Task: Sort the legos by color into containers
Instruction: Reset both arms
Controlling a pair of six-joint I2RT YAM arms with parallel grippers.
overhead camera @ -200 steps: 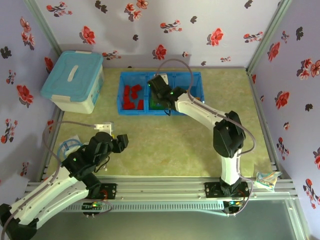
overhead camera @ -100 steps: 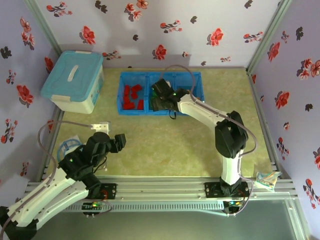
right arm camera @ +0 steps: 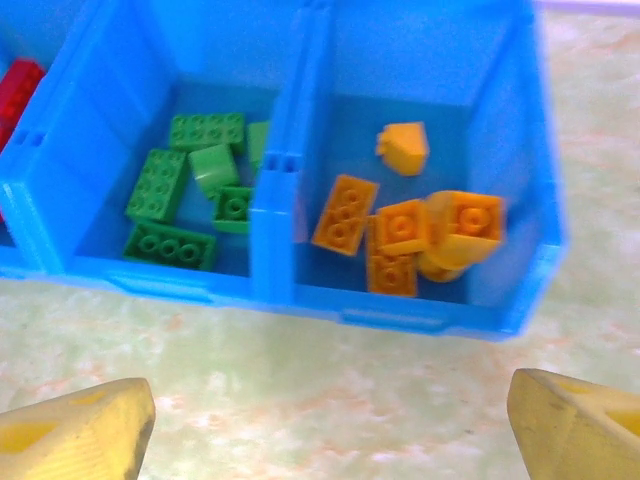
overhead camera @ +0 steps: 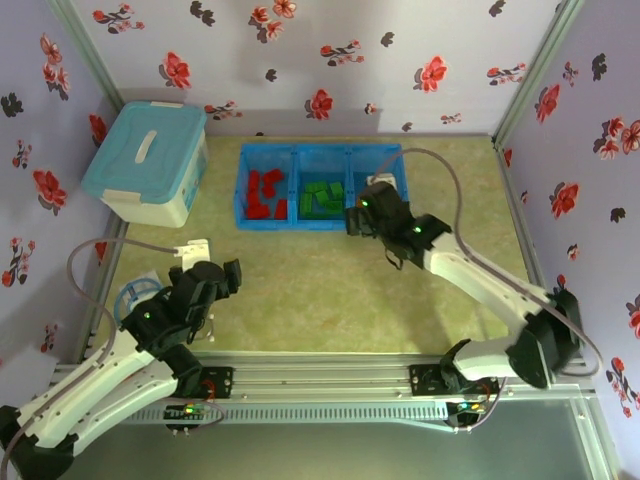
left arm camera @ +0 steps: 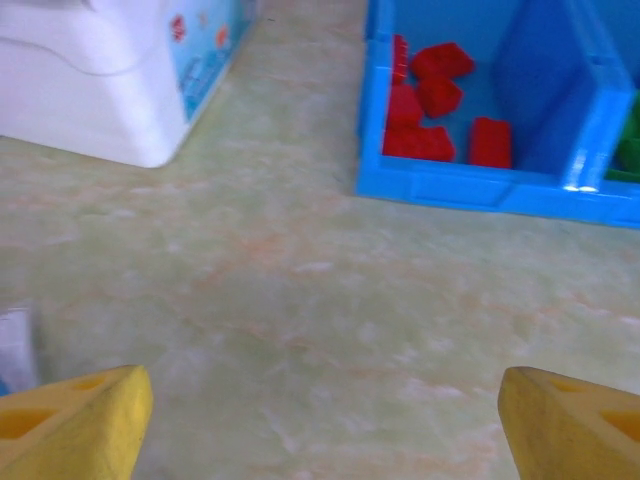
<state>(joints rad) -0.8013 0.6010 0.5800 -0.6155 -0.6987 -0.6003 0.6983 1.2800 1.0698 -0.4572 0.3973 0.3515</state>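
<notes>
Orange bricks (right arm camera: 400,240) lie in the tray (right arm camera: 420,318), right-hand compartment, just ahead of the right pincer (right arm camera: 325,428), spread wide, empty; left pincer (left arm camera: 320,415) likewise, farther off.

Lab booth: floral walls (overhead camera: 400,40), aluminium frame (overhead camera: 330,375)

No word, number or brand can be read. The pale tub (left arm camera: 90,90), ahead and to the left of the left gripper (left arm camera: 320,425), bears a sticker (left arm camera: 205,55) on its side (red and blue marks, too blurred to read).
</notes>
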